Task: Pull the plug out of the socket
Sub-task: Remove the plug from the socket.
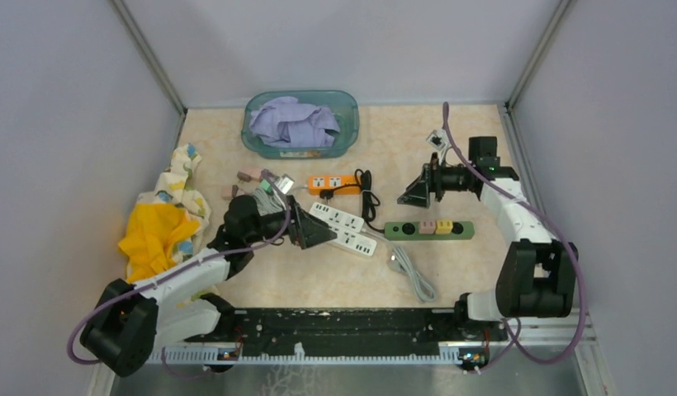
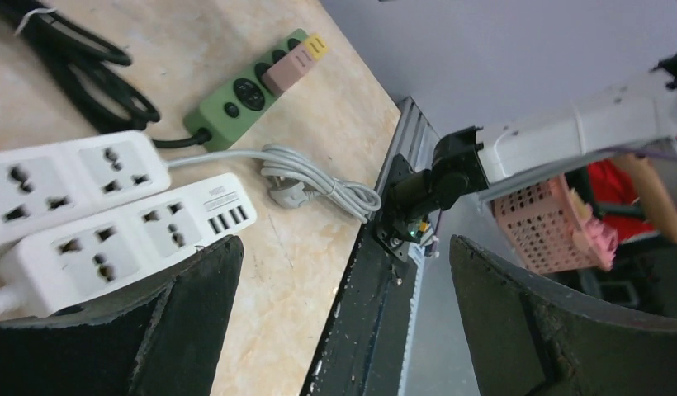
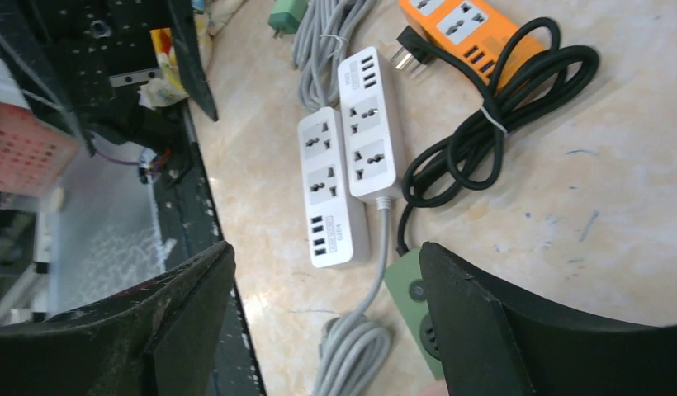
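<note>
progress: grey plug (image 2: pixel 287 195) lies free on desk (image 1: pixel 319 280), likely pulled | pink plug (image 1: pixel 428 225) seated in green strip (image 1: pixel 463 231) | left tool (image 1: pixel 317 233), right tool (image 1: pixel 414 195) released, empty

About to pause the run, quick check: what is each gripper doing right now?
Left gripper: open, holding nothing.
Right gripper: open, holding nothing.

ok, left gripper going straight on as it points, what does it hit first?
The left gripper would likely meet the right arm first, passing above the white strips.
</note>
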